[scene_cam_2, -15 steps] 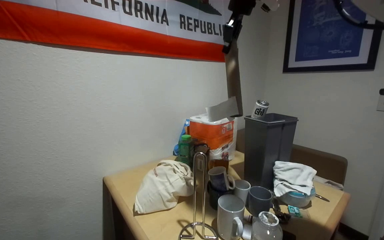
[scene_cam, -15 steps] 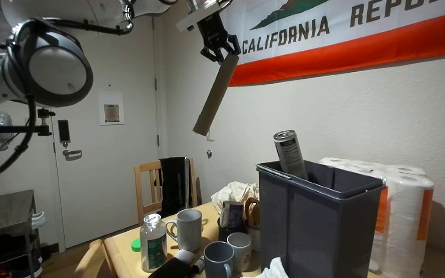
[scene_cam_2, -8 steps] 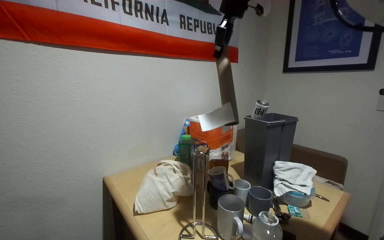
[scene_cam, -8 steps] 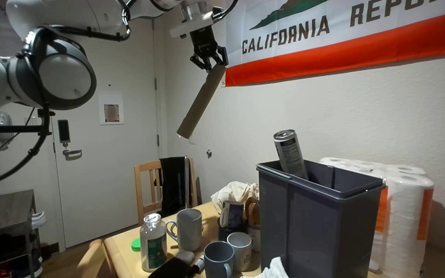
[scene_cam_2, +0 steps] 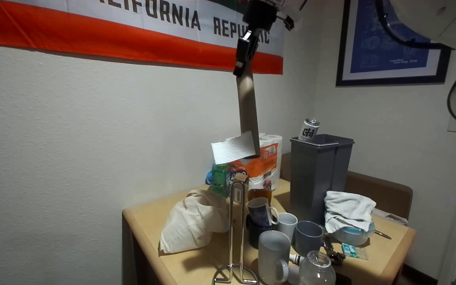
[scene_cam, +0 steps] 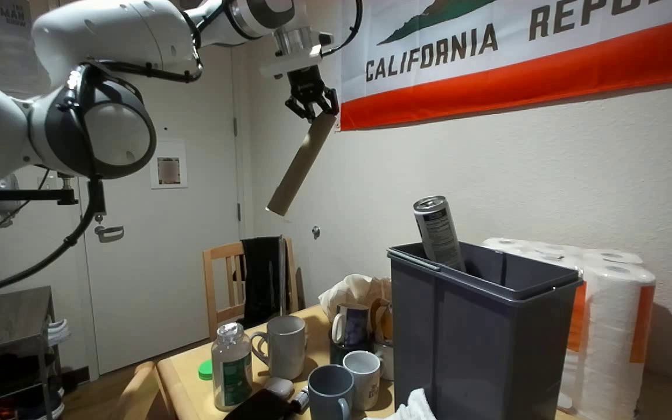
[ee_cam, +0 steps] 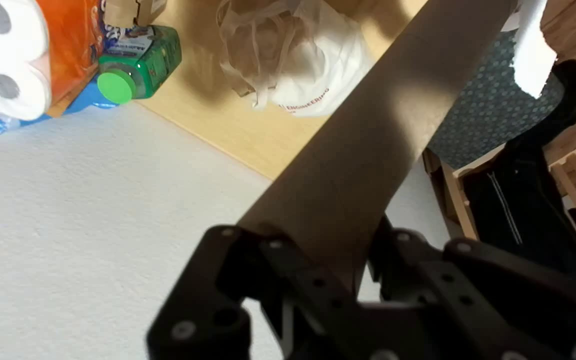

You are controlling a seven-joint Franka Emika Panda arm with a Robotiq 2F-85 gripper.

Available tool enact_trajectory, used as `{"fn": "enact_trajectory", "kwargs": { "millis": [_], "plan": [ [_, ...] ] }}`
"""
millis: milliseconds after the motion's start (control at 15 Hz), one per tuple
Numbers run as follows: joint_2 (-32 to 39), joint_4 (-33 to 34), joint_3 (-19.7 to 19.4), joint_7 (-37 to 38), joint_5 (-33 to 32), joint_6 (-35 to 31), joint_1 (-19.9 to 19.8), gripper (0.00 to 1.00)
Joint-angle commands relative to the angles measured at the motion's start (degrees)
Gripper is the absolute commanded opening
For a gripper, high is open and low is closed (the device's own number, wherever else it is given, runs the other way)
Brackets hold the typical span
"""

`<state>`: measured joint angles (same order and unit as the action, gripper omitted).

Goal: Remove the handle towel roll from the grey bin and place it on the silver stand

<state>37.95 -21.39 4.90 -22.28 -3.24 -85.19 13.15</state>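
Observation:
Hanging in the air, the handle towel roll [scene_cam_2: 247, 103] is a long brown tube, tilted, with a white paper scrap [scene_cam_2: 234, 148] at its lower end. My gripper [scene_cam: 323, 115] is shut on its upper end; the wrist view shows the tube [ee_cam: 368, 140] running away from between the fingers. Below, the silver stand [scene_cam_2: 231, 225], an upright wire loop on a ring base, stands on the table near the front of an exterior view. There the tube's lower end appears above and slightly right of its top. The grey bin [scene_cam: 476, 350] is well apart from the tube.
A can [scene_cam: 438, 230] leans out of the bin. Beside the stand are a tall white mug [scene_cam_2: 273, 253], a clear jar [scene_cam_2: 317, 269] and a cloth bag [scene_cam_2: 196, 221]. Other mugs [scene_cam: 330, 391] cluster nearby. Packed paper rolls [scene_cam: 610, 332] and a green bottle [ee_cam: 140, 62] stand near the wall.
My gripper has come down with the tube held, shifting left in both exterior views, farther from the bin and closer to the stand. The bin and table things have stayed put.

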Motion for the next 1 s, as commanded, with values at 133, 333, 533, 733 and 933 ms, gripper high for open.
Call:
{"fn": "enact_trajectory", "kwargs": {
  "millis": [133, 333, 533, 733, 933],
  "plan": [
    [4.1, 1.3, -0.1, 0.1, 0.4, -8.1, 1.0, 0.01],
    [5.3, 0.9, -0.5, -0.2, -0.2, -9.3, 1.3, 0.01],
    [5.6, 0.6, -1.4, -0.1, -1.3, -7.9, 1.4, 0.01],
    [5.7, 0.5, -2.1, 0.1, -2.4, -7.4, 1.4, 0.01],
    [5.3, 0.2, -2.6, 0.5, -2.5, -5.5, 1.3, 0.01]
  ]
}}
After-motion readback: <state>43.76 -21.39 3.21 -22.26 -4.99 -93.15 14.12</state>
